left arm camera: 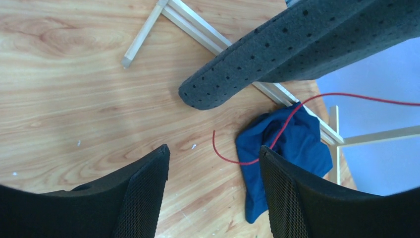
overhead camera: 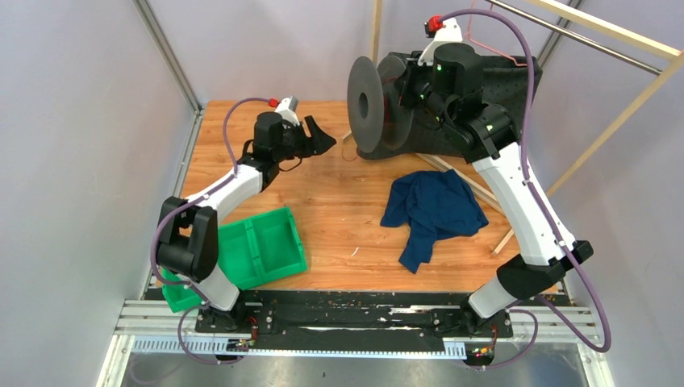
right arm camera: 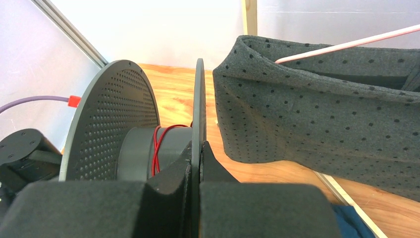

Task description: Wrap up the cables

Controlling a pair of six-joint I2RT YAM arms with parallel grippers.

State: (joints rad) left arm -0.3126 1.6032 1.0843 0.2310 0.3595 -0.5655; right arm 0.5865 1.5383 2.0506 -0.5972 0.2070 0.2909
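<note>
Right gripper (right arm camera: 200, 151) clamps spool (right arm camera: 111, 114), cables (right arm camera: 157, 146) (red) half-hidden

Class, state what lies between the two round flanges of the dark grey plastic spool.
On the dark grey spool, the grey cylindrical hub lies there, carrying a few turns of thin red cable; the right wrist view shows this.

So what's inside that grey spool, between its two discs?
A few turns of thin red cable sit around the hub. The right arm's fingers, pinching one disc, hide the hub's lower part.
</note>
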